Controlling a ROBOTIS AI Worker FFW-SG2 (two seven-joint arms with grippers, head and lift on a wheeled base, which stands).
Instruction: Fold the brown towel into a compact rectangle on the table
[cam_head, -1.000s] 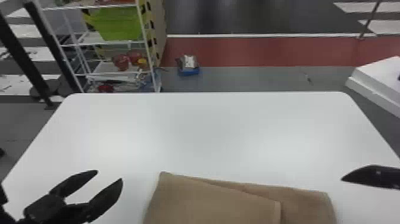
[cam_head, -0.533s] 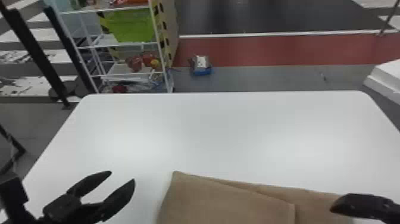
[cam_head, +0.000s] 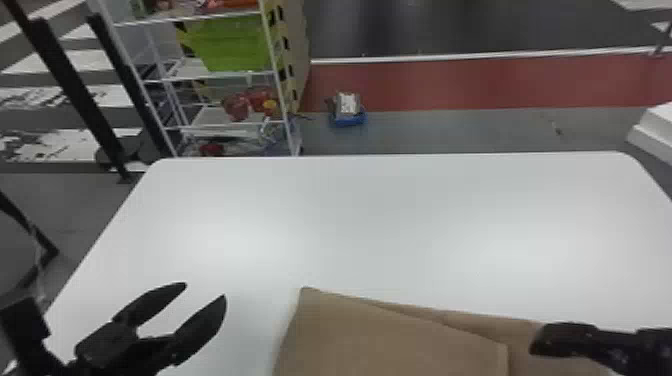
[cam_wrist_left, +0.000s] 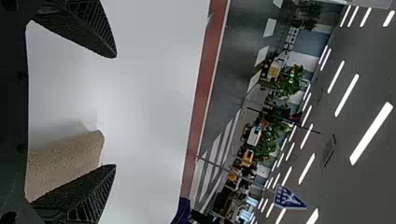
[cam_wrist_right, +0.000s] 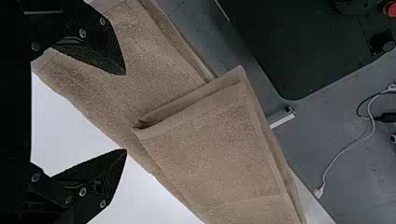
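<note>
The brown towel (cam_head: 395, 335) lies at the table's near edge in the head view, one folded layer lapping over another that reaches right. My left gripper (cam_head: 205, 290) is left of the towel, open and holding nothing; in the left wrist view the left gripper (cam_wrist_left: 116, 112) has the towel (cam_wrist_left: 70, 158) beyond its fingers. At the right, my right gripper (cam_head: 532, 345) is over the towel's right part. In the right wrist view the right gripper (cam_wrist_right: 126, 112) stands open, the towel (cam_wrist_right: 210, 158) beyond its fingers with the folded flap's edge showing.
The white table (cam_head: 375, 220) extends beyond the towel. Behind it stand a wire shelf (cam_head: 220, 75) with a green bin (cam_head: 230, 45) and a small blue item (cam_head: 347, 117) on the floor. A white cable (cam_wrist_right: 348, 147) lies on the floor near the table.
The head view has shifted, so the scene sits farther right in it. My right gripper has moved left, from beside the towel to over its right part. The left gripper remains open beside the towel.
</note>
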